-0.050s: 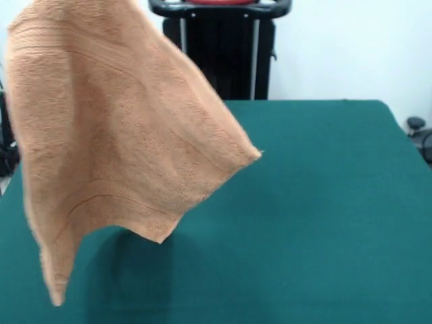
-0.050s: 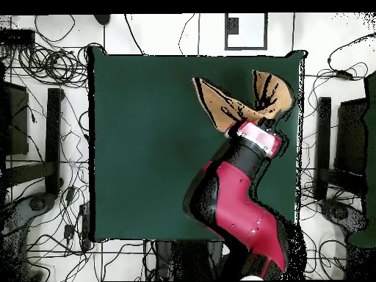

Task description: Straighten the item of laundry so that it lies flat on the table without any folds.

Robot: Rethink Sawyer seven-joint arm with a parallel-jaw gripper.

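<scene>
Front view fills its left half with the tan-orange terry-cloth towel point(image 1: 115, 135), hanging in the air above the dark green felt-covered table point(image 1: 310, 216), corners drooping. Overhead, it sits at the upper right, at the red and black arm's point(image 2: 235, 198) tip; the gripper is closed on it

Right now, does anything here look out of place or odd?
Yes. The tan-orange terry-cloth towel hangs in the air above the dark green felt table, draped and creased instead of lying flat. Nothing looks spilled or damaged.
</scene>
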